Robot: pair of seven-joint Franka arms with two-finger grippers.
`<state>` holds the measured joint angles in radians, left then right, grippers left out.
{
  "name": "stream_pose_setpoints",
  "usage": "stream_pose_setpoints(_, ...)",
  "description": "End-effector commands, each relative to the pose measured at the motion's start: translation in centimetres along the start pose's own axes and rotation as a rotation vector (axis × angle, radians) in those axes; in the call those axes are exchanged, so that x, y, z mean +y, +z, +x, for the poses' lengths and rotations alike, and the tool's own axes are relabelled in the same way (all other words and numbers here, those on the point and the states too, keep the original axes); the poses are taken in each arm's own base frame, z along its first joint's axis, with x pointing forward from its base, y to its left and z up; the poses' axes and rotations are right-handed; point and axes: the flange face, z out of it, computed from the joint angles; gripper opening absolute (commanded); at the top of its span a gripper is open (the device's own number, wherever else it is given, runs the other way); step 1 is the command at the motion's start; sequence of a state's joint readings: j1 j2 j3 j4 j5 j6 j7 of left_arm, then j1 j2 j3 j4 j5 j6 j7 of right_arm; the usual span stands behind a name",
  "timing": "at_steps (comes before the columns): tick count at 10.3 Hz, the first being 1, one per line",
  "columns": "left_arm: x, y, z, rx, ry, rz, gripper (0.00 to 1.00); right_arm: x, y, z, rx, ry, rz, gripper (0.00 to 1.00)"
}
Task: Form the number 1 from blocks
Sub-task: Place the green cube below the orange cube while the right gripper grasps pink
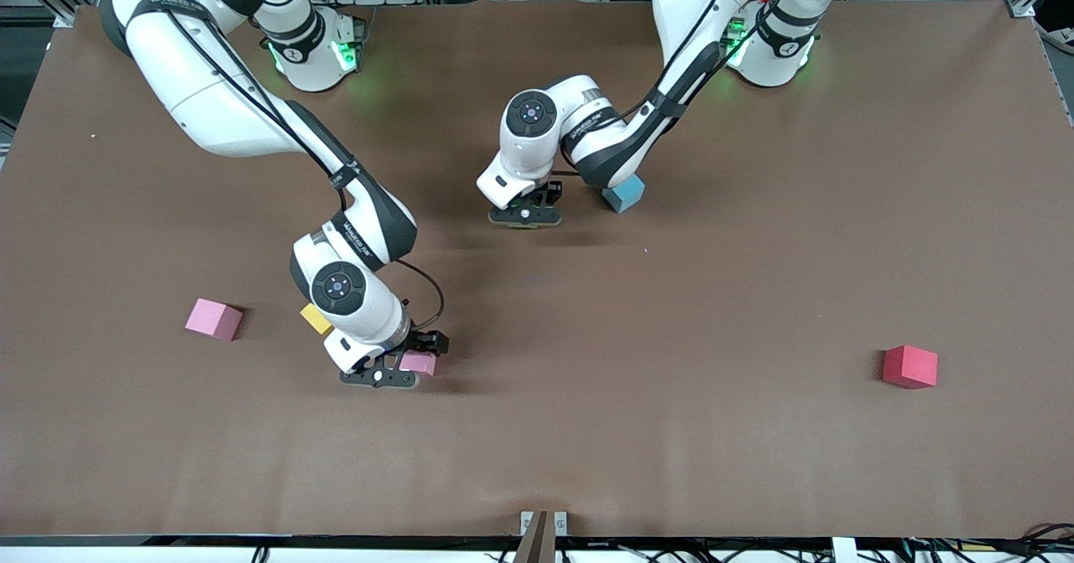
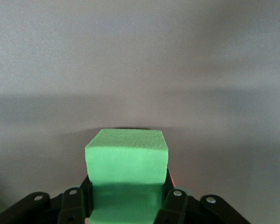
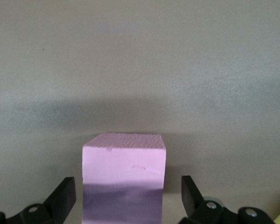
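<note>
A green block (image 2: 127, 163) is gripped in the clenched left tool (image 1: 527, 213) low over mid-table (image 1: 671, 429), just beside a light blue block (image 1: 623, 193). The right tool (image 1: 394, 372) is spread wide around a pink block (image 3: 124, 179), fingers (image 3: 63, 196) apart from it. Pink (image 1: 215, 318), yellow (image 1: 315, 318) and red (image 1: 909, 367) blocks lie scattered.

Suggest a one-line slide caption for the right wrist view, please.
Open right gripper straddles a pink block on the brown table, fingers clear of its sides.
</note>
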<state>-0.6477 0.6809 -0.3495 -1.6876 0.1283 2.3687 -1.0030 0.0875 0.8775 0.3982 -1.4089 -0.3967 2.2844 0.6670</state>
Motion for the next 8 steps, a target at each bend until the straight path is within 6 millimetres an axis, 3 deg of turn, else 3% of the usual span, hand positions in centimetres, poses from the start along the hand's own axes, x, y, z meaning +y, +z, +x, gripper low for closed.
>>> stream_pose_setpoints(1, 0.8, 0.0, -0.1, 0.016, -0.017, -0.011, 0.42, -0.1, 0.4, 0.8, 0.012, -0.002, -0.005, 0.51)
stream_pose_setpoints(2, 0.8, 0.5, -0.2, 0.010, -0.021, -0.008, 0.42, -0.1, 0.3, 0.9, 0.014, -0.002, -0.005, 0.11)
stream_pose_setpoints(3, 1.1, 0.7, -0.6, 0.013, -0.038, -0.011, 0.44, 0.0, 0.5, 0.9, 0.013, -0.005, -0.009, 0.00)
stream_pose_setpoints(5, 1.4, 0.8, -1.0, 0.014, -0.060, -0.013, 0.49, 0.1, 0.4, 0.9, 0.021, -0.013, -0.019, 0.00)
stream_pose_setpoints(6, 1.4, 0.8, -1.0, 0.014, -0.075, -0.013, 0.59, 0.0, 0.2, 0.9, 0.023, -0.014, -0.018, 0.00)
stream_pose_setpoints(7, 1.5, 0.8, -1.2, 0.016, -0.087, -0.012, 0.99, -0.3, -0.4, 0.9, 0.025, -0.005, -0.012, 0.00)
stream_pose_setpoints(8, 1.5, 0.8, -1.2, 0.018, -0.090, -0.010, 1.00, -1.3, -1.5, 0.5, 0.029, -0.015, -0.009, 0.00)
